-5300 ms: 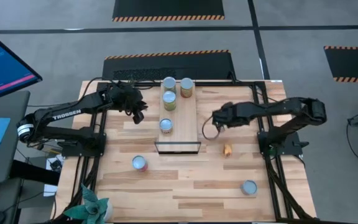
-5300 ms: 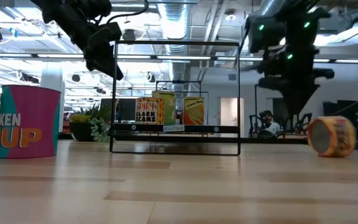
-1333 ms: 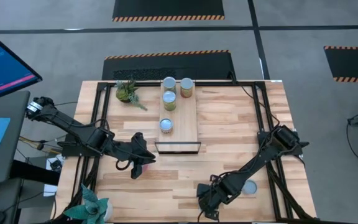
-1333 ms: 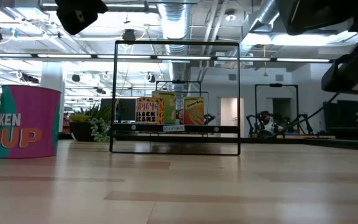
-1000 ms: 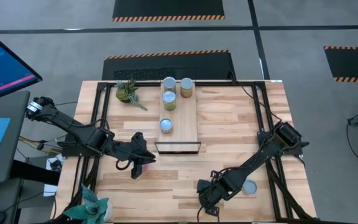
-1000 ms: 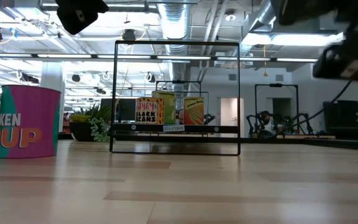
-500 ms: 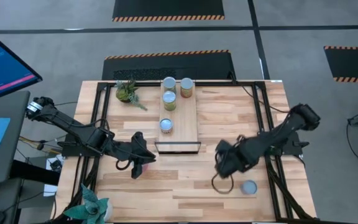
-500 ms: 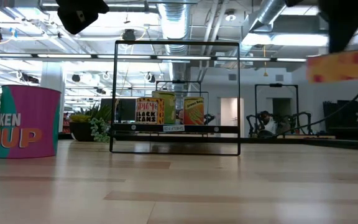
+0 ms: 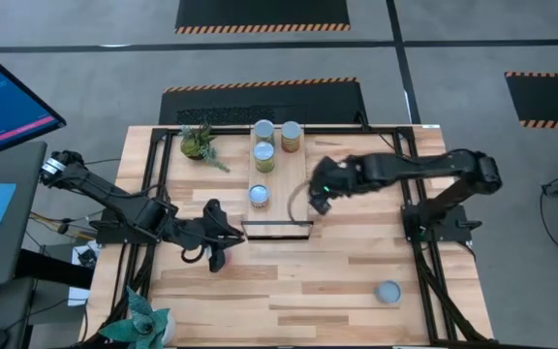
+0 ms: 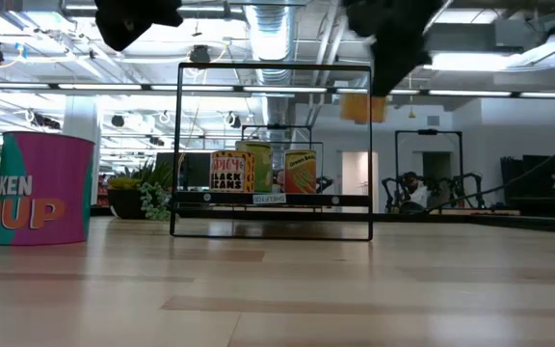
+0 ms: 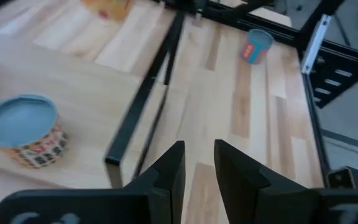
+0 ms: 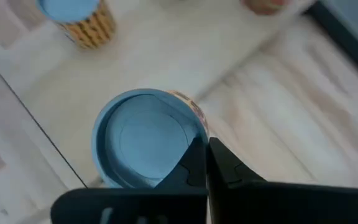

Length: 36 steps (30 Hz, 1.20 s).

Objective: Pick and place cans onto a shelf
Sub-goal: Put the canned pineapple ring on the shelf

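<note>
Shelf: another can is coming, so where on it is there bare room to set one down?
Bare: the shelf's right strip, between the three far-end cans and the black frame, beside the lone can. Crowded: that far end. The right gripper hangs over the strip's edge, carrying a can.

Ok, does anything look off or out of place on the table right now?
Only one thing: the right gripper holds a can in the air by the shelf, pinched just at its rim, which looks precarious. Nothing looks tipped or spilled.
</note>
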Each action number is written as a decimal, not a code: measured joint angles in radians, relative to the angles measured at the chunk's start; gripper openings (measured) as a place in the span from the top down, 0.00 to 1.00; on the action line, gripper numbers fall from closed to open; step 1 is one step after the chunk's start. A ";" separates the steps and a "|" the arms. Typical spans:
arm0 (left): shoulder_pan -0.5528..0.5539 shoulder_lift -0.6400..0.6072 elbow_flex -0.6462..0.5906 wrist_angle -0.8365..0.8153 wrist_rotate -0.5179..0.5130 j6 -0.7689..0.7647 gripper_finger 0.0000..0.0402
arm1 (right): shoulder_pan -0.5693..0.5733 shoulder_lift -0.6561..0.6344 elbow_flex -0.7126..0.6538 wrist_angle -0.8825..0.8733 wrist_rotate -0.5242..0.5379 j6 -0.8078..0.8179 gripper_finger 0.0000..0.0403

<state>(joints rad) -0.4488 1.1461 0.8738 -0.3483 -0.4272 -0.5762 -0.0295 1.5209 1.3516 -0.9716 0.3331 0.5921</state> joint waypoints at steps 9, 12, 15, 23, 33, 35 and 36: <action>0.003 -0.008 0.000 0.000 -0.033 -0.011 0.82 | -0.070 0.164 0.004 0.095 -0.202 -0.073 0.99; 0.003 -0.008 0.000 -0.002 -0.035 -0.011 0.82 | -0.051 0.206 0.039 0.100 -0.244 -0.070 0.99; 0.003 -0.008 0.000 -0.008 -0.046 -0.009 0.82 | -0.032 0.249 0.082 0.103 -0.278 -0.070 0.99; 0.003 -0.008 0.000 -0.001 -0.049 -0.010 0.82 | -0.027 0.352 0.151 0.120 -0.352 -0.075 0.99; 0.003 -0.008 0.000 0.002 -0.048 -0.010 0.82 | -0.037 0.346 0.151 0.118 -0.346 -0.073 0.97; 0.003 -0.008 0.000 0.003 -0.048 -0.010 0.82 | -0.042 0.336 0.163 0.113 -0.336 -0.076 0.99; 0.003 -0.008 0.000 0.003 -0.048 -0.010 0.82 | -0.045 0.333 0.169 0.110 -0.326 -0.077 0.98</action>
<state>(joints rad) -0.4454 1.1378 0.8738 -0.3458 -0.4751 -0.5865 -0.0744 1.8536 1.5208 -0.8617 0.0070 0.5151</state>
